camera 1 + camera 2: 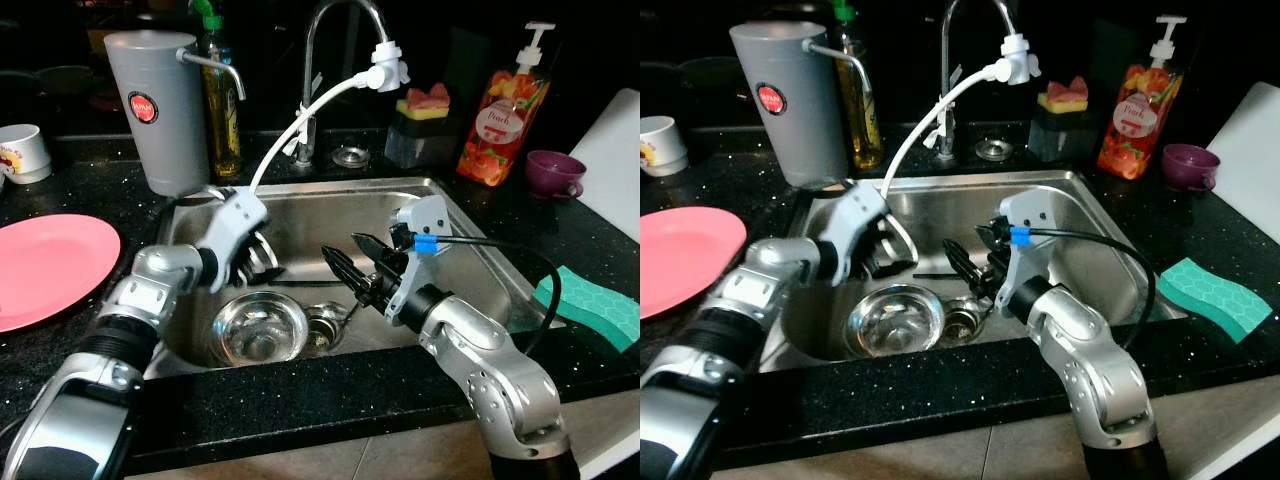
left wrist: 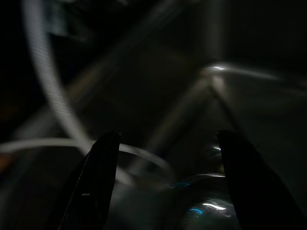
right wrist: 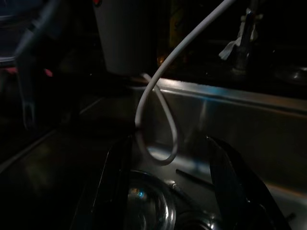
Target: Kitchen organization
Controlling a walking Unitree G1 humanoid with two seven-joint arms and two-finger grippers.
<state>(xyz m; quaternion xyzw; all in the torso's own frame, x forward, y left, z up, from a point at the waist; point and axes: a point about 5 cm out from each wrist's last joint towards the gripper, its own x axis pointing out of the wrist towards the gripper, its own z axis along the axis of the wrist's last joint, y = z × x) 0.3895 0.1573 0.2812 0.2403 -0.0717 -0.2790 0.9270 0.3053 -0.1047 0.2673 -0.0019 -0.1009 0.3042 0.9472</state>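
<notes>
A steel bowl (image 1: 258, 328) sits upright on the floor of the stainless sink (image 1: 470, 240), next to the drain strainer (image 1: 325, 325). My left gripper (image 1: 262, 256) reaches into the sink's left side, just above and behind the bowl, beside the loop of the white hose (image 1: 300, 118). Its fingers (image 2: 98, 182) stand apart with nothing between them. My right gripper (image 1: 340, 246) hovers over the middle of the sink, pointing left toward the bowl (image 3: 144, 201), open and empty. The hose loop (image 3: 163, 120) hangs in front of it.
A pink plate (image 1: 45, 265) lies on the black counter to the left, with a white cup (image 1: 22, 152) behind it. A grey jug (image 1: 160, 110), oil bottle (image 1: 220, 110), faucet (image 1: 320, 60), soap dispenser (image 1: 503, 115) and purple cup (image 1: 553, 172) line the back. A teal sponge (image 1: 590, 305) lies on the right.
</notes>
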